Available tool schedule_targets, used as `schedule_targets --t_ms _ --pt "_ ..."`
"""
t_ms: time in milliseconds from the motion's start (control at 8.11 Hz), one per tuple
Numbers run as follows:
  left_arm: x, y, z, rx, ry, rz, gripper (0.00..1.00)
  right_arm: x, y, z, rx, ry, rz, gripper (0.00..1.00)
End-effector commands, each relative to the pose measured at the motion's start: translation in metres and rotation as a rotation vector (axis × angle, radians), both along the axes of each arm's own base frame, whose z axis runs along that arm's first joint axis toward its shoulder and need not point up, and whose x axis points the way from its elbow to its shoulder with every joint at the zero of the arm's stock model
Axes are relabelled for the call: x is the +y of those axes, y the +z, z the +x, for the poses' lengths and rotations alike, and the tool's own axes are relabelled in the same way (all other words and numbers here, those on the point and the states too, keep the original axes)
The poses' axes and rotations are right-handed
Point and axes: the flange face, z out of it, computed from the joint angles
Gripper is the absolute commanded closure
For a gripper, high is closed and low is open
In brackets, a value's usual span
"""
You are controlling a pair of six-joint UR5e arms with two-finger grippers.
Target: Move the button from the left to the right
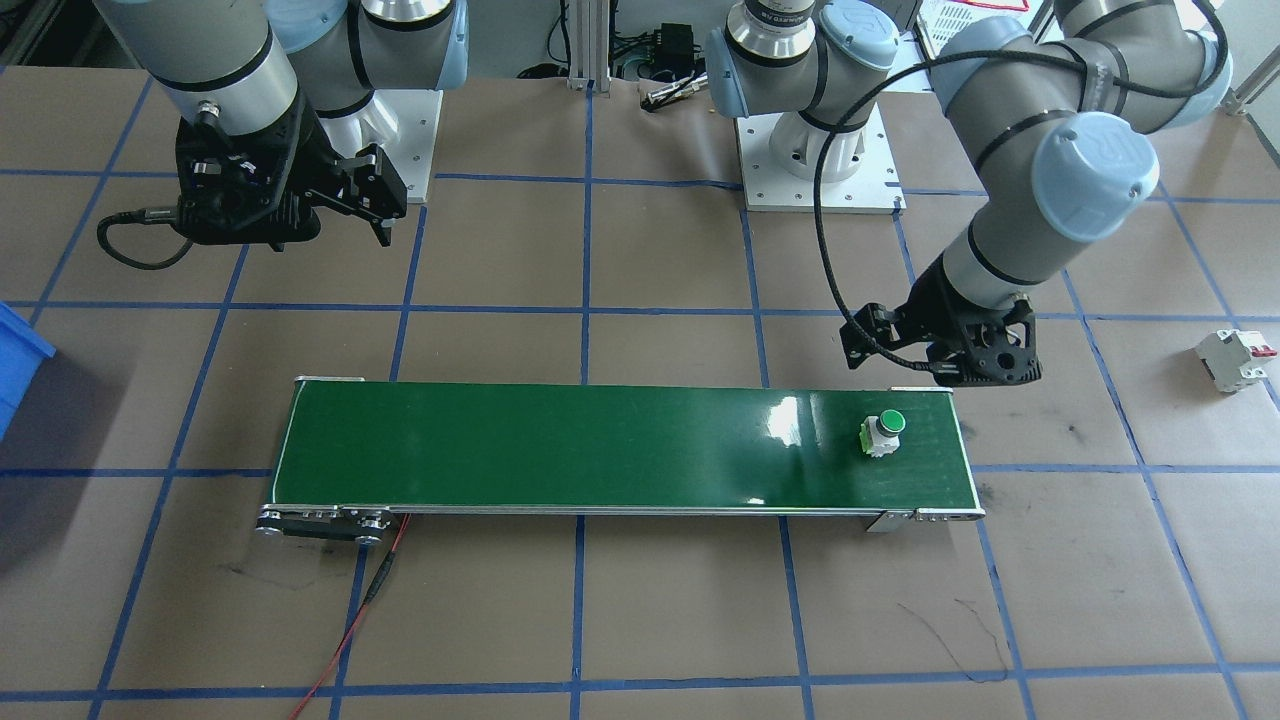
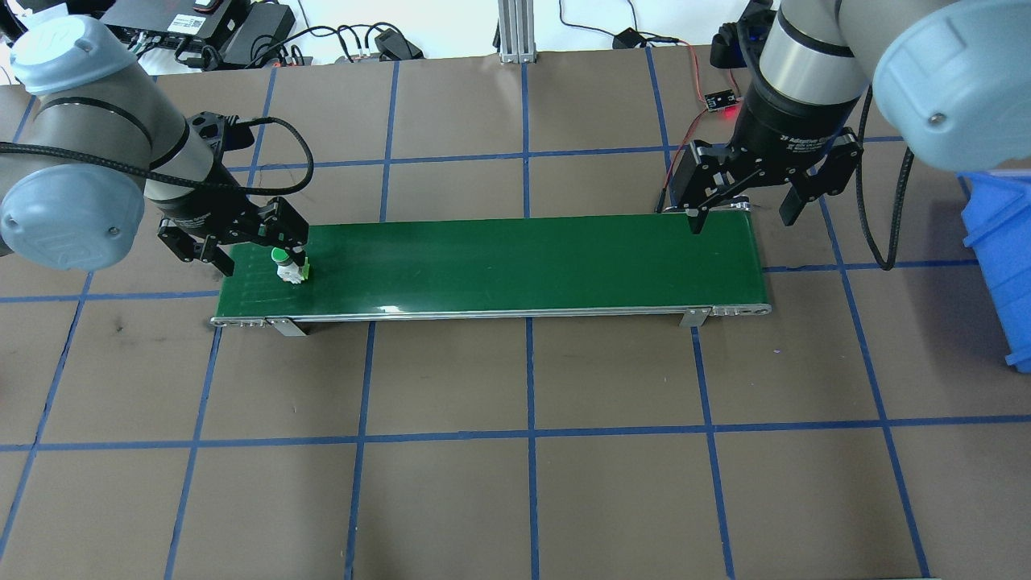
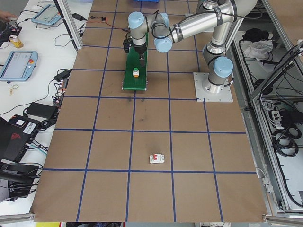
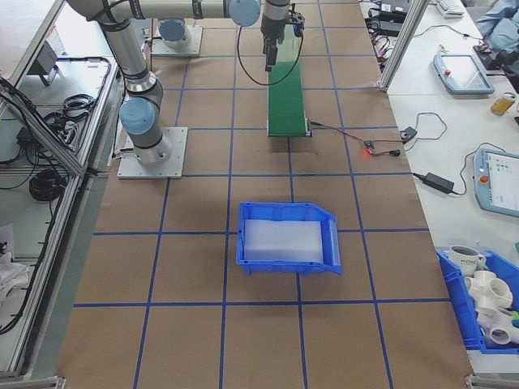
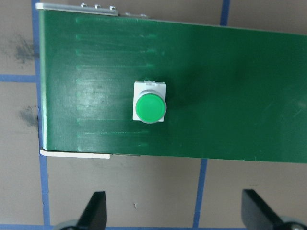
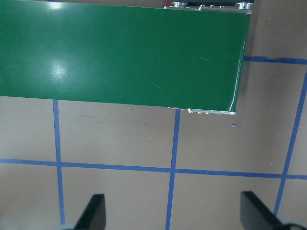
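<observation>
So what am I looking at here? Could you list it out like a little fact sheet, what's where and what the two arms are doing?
Button: the button stands upright on the green belt, green cap up, near the end on the robot's left
Belt: long green conveyor belt lying across the table
Left gripper: the left gripper hangs open beside the button, holding nothing
Right gripper: the right gripper hangs open over the belt's other end, empty
Bin: blue bin on the robot's right side
Other part: white circuit breaker on the table, off the belt
</observation>
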Motion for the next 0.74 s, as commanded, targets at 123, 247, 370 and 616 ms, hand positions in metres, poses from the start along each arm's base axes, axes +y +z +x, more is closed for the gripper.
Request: schedule_targets --t_ms 123,247,370,616 --pt "0.02 0.068 -0.04 -0.011 -0.039 -0.048 0.0 -0.011 -0.005 0.001 -0.007 0.001 -0.031 0.0" --pt "0.022 0.07 -0.039 -0.02 -0.04 -0.028 0.0 -0.028 -0.021 0.002 -0.008 0.004 -0.036 0.0" --pt "0.022 0.07 -0.038 -0.029 -0.04 -0.024 0.0 -0.05 -0.046 0.002 -0.008 0.007 -0.04 0.0" --pt "0.02 0.068 -0.038 -0.031 -0.05 -0.019 0.0 -0.069 -0.089 -0.002 -0.005 0.006 -0.068 0.0"
